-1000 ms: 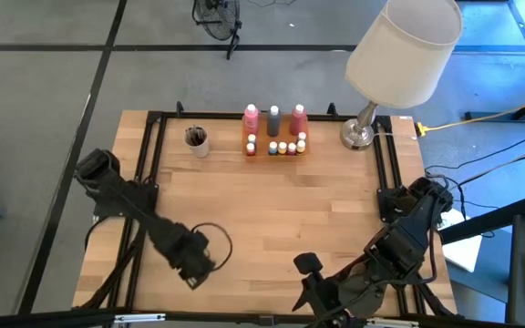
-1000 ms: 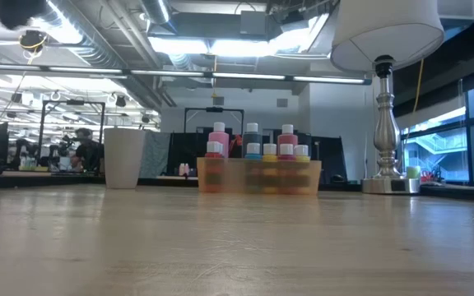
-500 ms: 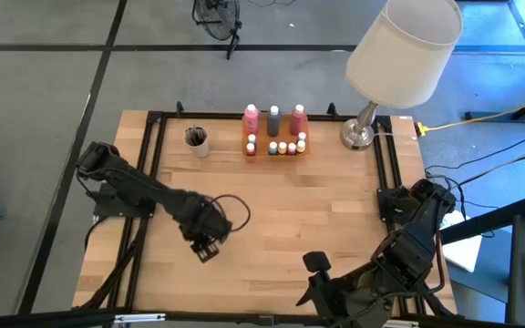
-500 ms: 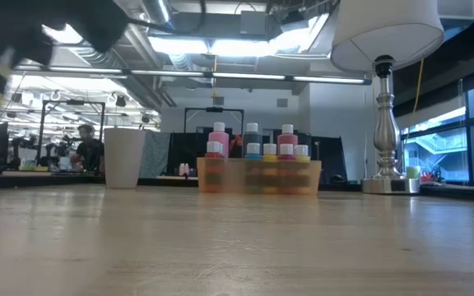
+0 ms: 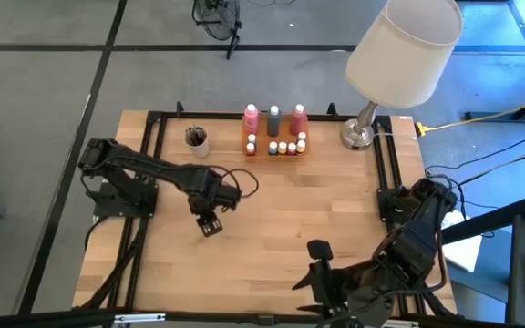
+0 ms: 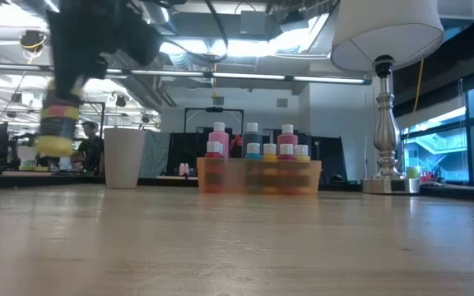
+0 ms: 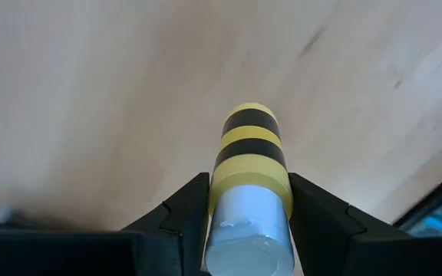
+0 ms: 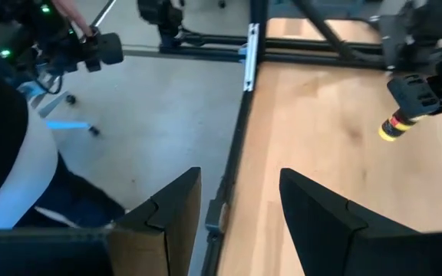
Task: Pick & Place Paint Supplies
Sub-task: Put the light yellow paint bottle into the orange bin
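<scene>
On my screens: the left gripper [image 5: 210,224] hangs over the left-middle of the wooden table [image 5: 335,210], above the surface, its two dark fingers [image 7: 179,215] pinched on a small pot [image 7: 249,188] with a pale cap and a body banded yellow and black; I see the same pot [image 6: 58,123] held clear of the tabletop at the left in the low view, blurred there, and again from the right wrist camera [image 8: 395,127]. The right gripper [image 5: 320,278] waits at the near edge of the table, right of centre, fingers [image 8: 163,218] spread with nothing between them. At the far edge, near the middle, I log the orange tray [image 5: 276,150] holding the rest of the supplies: two pink bottles [image 5: 252,118] and one grey bottle [image 5: 274,117], all white-capped and upright in the back row, and a row of small pots [image 5: 283,147] in front of them; I cannot tell each lid colour from above. Just left of the tray stands the beige cup [image 5: 197,139] with thin dark brushes [image 5: 192,135] in it. To the tray's right, at the far right corner, is a table lamp [image 5: 404,50] with a white shade.
</scene>
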